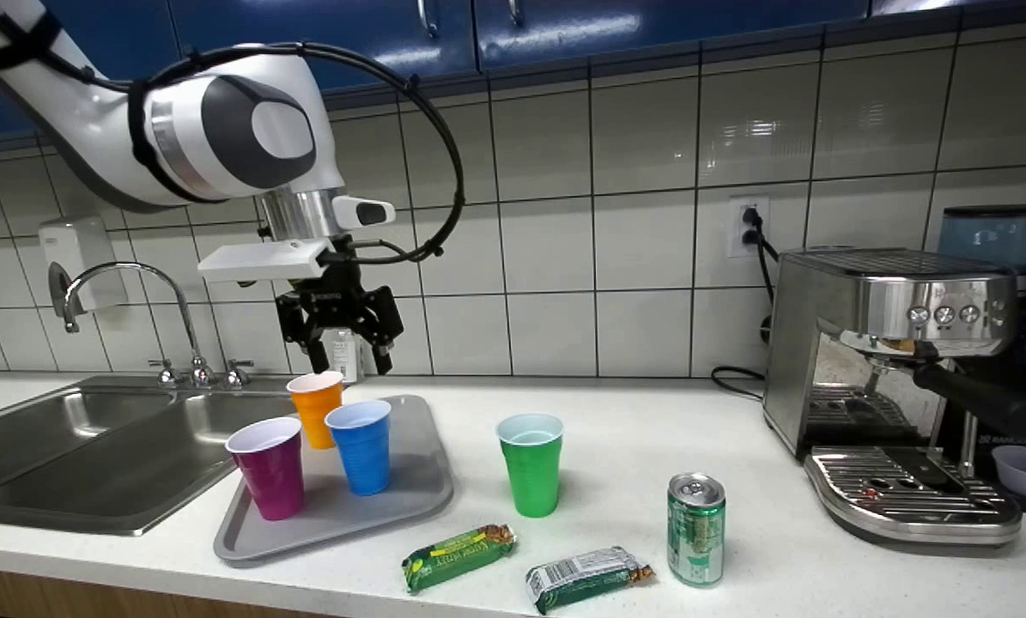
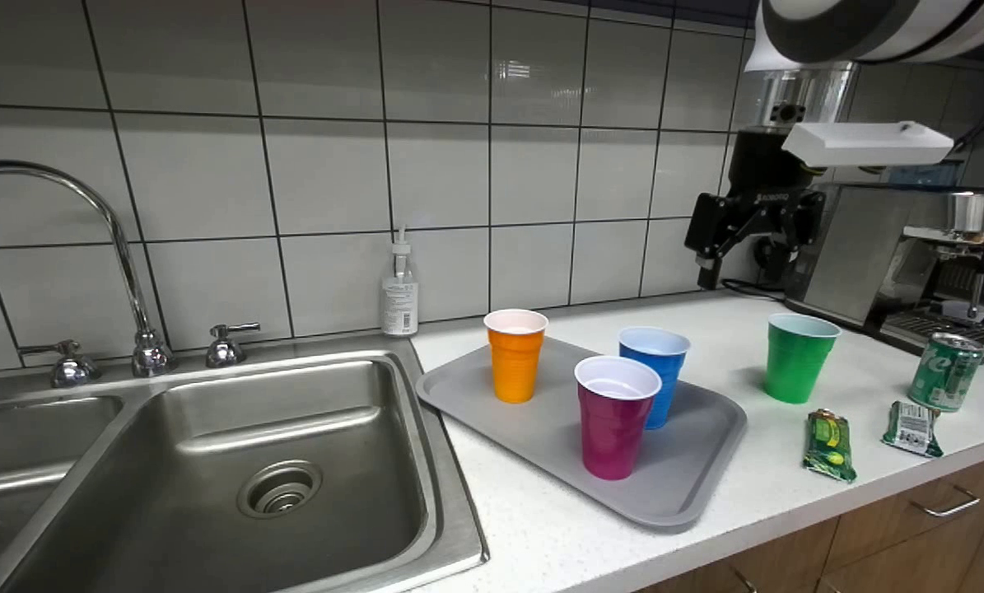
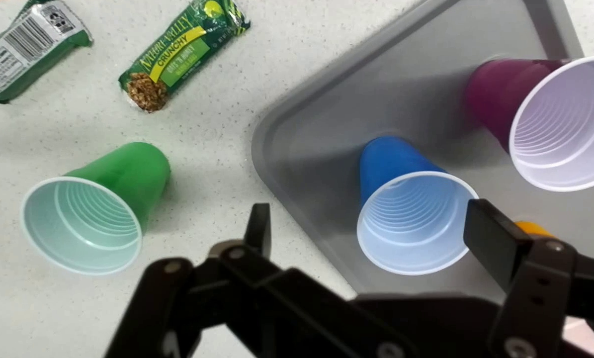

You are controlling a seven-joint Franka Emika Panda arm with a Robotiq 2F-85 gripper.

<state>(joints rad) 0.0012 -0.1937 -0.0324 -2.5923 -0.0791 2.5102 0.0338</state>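
Black and spread wide, the gripper (image 1: 350, 359) hung above the counter (image 1: 624, 463), clear of all that stood there. In the wrist view the blue cup (image 3: 393, 161) showed between the fingers (image 3: 495, 241), farther down and partly behind one of them. That cup stood upright on the grey tray (image 2: 541, 428), as did the purple cup (image 2: 615, 432) near it and the orange cup (image 2: 515, 366). The green cup (image 1: 533, 472) stood on the counter beside the tray. Two bars (image 1: 459, 556) lay near the green cup, a barcode (image 3: 28, 38) showing on one, and a can (image 1: 696, 532) stood beside that bar. The tray sat beside the sink (image 2: 212, 494), the coffee machine (image 1: 890, 296) near the wall (image 1: 547, 249).
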